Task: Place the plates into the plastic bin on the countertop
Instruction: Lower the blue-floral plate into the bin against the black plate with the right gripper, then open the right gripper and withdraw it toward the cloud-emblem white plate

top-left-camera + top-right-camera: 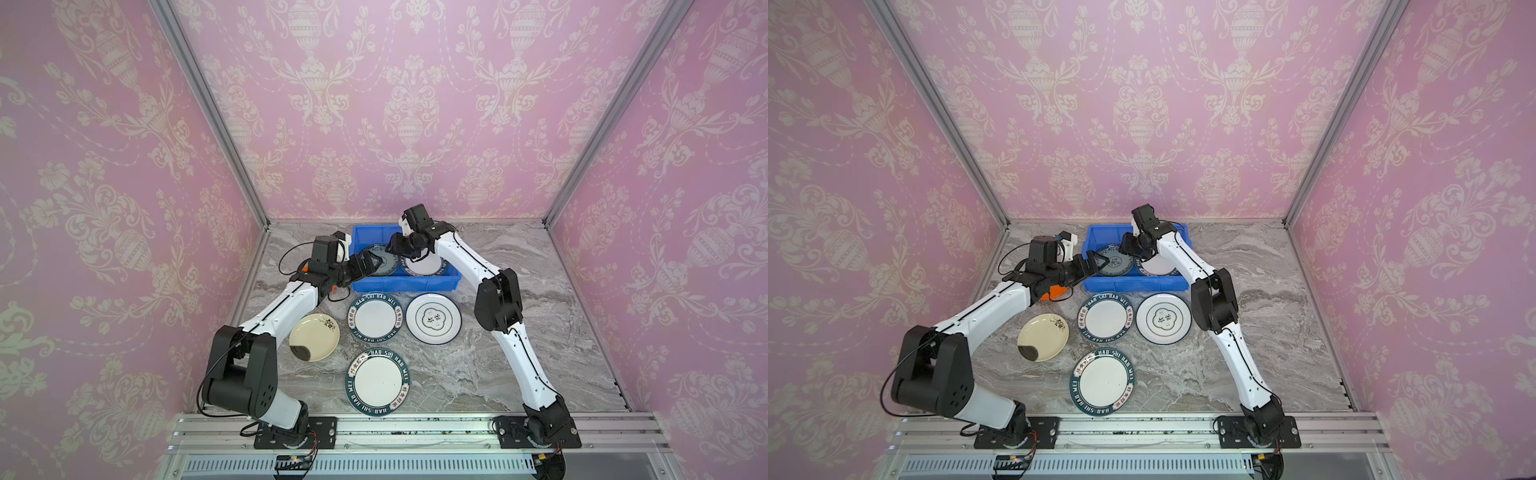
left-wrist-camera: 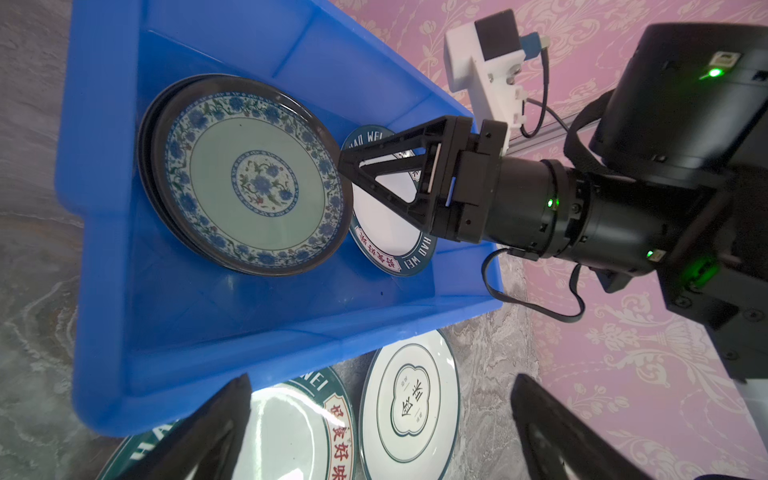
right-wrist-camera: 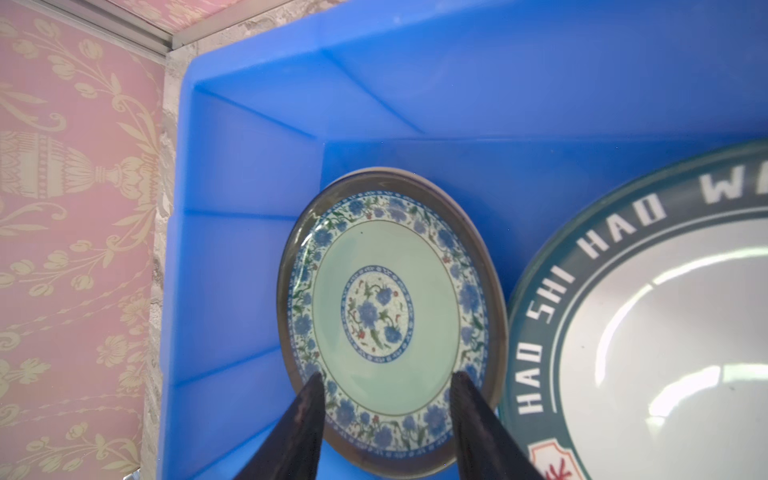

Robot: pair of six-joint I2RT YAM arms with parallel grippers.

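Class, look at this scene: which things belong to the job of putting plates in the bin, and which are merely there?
Job: blue plastic bin; in it, blue-patterned plate, teal-lettered plate. On the countertop: two teal-lettered plates, emblem plate, cream floral plate, orange plate (mostly hidden).
Just there: pink wallpaper, aluminium frame, mounting rail.

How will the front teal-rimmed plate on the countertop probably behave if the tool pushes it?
The front teal-rimmed plate looks rigid and glossy, so it would probably slide, not bend. It lies flat on the countertop, so its low rim may slip from a grip.
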